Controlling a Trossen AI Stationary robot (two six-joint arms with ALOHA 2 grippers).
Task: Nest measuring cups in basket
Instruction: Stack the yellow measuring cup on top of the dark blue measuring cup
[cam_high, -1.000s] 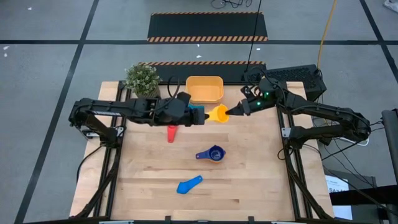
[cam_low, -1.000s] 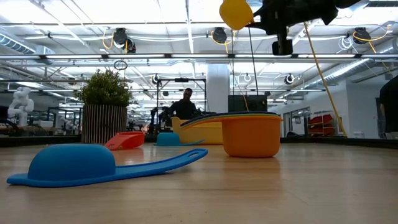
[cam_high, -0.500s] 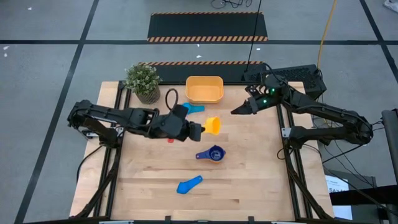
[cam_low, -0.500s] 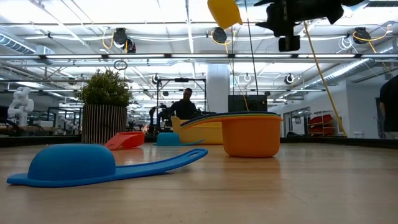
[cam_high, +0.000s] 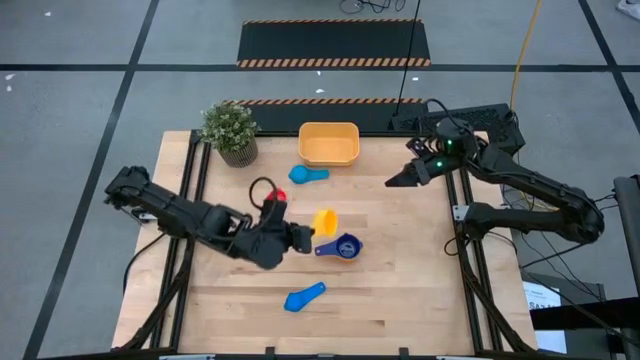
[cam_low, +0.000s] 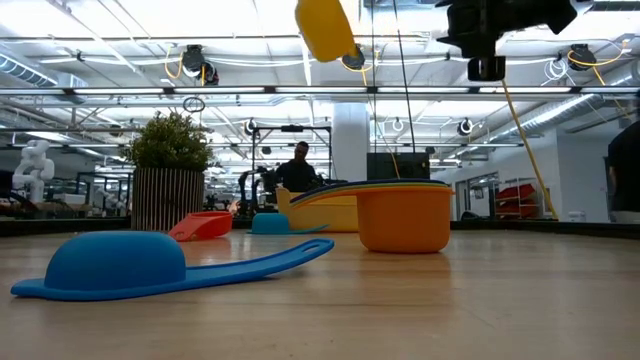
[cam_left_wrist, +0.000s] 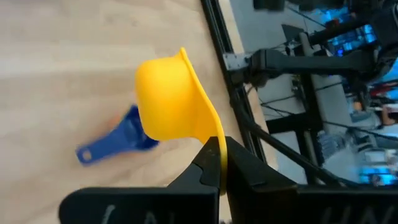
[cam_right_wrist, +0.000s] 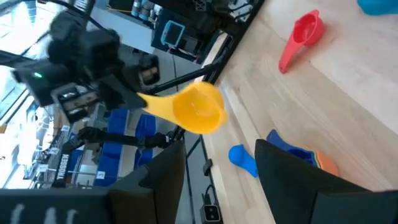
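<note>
A yellow measuring cup (cam_high: 325, 221) hangs over the middle of the table, and my left gripper (cam_high: 308, 232) is shut on it. Just right of it a stack of nested cups stands on its base, dark blue on top (cam_high: 343, 246) and orange outside (cam_low: 403, 215). One light blue cup (cam_high: 306, 296) lies mouth down near the front. Another light blue cup (cam_high: 308, 174) lies before the orange-yellow basket (cam_high: 329, 143). A red cup (cam_high: 277, 200) shows partly behind my left arm. My right gripper (cam_high: 390, 183) is open and holds nothing at the far right. My left gripper pinches the yellow cup's flat handle (cam_left_wrist: 220, 149) between its two fingers (cam_left_wrist: 205, 171), which lie on the handle's two faces. The fingers come from the table's left, slanting a little down. The cup is lifted clear of the table, its bowl (cam_left_wrist: 165, 102) tipped onto its side.
A small potted plant (cam_high: 229, 130) stands at the far left corner beside the basket. Bare wood lies along the near edge and on the right half of the table. A person shows far off in the room behind (cam_low: 297, 170).
My right gripper has opened, let go of the yellow cup and drawn back toward the table's right edge. My left gripper, still shut on the cup's handle, has carried the cup from in front of the basket toward the near edge and a little down, to beside the nested stack.
</note>
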